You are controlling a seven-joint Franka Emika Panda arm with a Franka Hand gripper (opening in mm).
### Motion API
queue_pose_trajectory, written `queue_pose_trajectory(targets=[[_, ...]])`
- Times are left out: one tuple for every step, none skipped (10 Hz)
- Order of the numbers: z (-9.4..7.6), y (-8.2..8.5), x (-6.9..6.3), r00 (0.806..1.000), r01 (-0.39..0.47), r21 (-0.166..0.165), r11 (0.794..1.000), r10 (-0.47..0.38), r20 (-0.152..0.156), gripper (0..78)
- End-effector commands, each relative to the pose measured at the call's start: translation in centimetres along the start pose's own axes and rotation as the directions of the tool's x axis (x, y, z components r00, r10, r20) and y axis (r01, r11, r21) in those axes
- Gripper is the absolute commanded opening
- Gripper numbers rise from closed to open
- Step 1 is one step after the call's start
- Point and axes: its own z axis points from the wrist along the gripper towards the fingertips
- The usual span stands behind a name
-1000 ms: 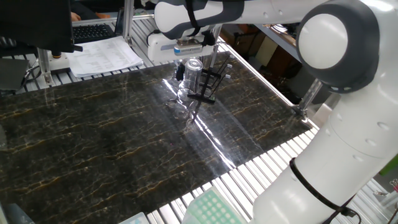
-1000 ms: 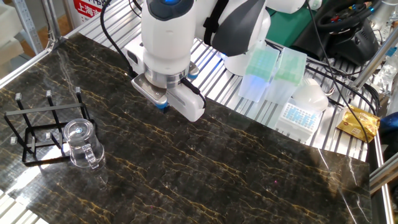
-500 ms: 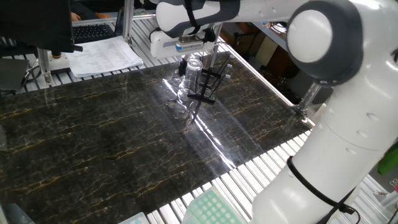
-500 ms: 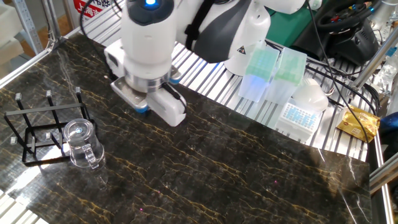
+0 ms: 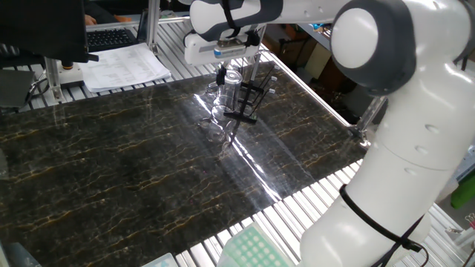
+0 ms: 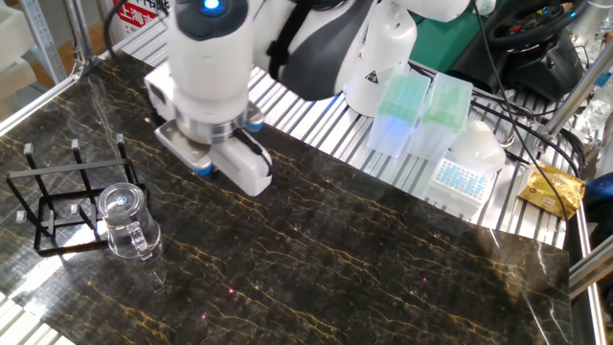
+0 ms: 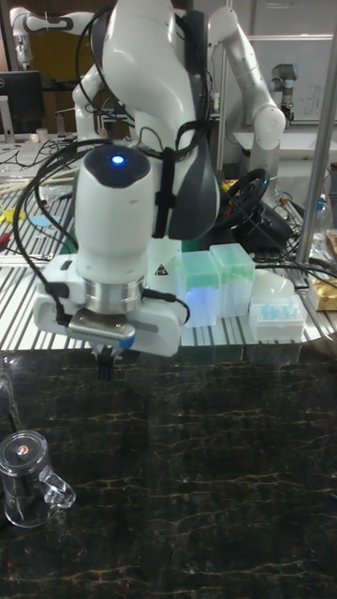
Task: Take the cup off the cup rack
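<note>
Tool [image 7: 105, 363] fingers mostly hidden under the wrist flange; dark fingertips [image 7: 105, 367] are seen close together, but open or closed cannot be told. Nothing is seen gripped. Glass mug [image 6: 124, 220] is located below and well apart from the tool, against the black cup rack [image 6: 57, 196] on the marble worktop [image 6: 364, 278]; peg contact is hard to make out. Red sign [image 6: 142, 13] is cut off, its writing unreadable.

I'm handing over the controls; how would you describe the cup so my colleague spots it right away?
Start at the dark marble table and find the black wire cup rack near its corner. The cup sits at the rack's edge: a clear glass mug with a side handle, the only see-through thing on the table.
</note>
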Motion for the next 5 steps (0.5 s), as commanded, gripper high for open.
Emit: queue_pose_trajectory(targets=[[0.5, -1.4, -1.5, 1.0, 0.025, -0.005, 1.0, -0.025, 0.003, 0.0], [0.7, -1.9, -2.0, 1.0, 0.027, -0.004, 1.0, -0.027, 0.004, 0.0], [0.7, -2.5, -2.4, 1.0, 0.029, -0.003, 1.0, -0.029, 0.003, 0.0], [0.6, -2.7, -2.5, 1.0, 0.029, -0.003, 1.0, -0.029, 0.003, 0.0], [0.4, -3.2, -2.9, 1.0, 0.027, -0.001, 1.0, -0.027, 0.003, 0.0]])
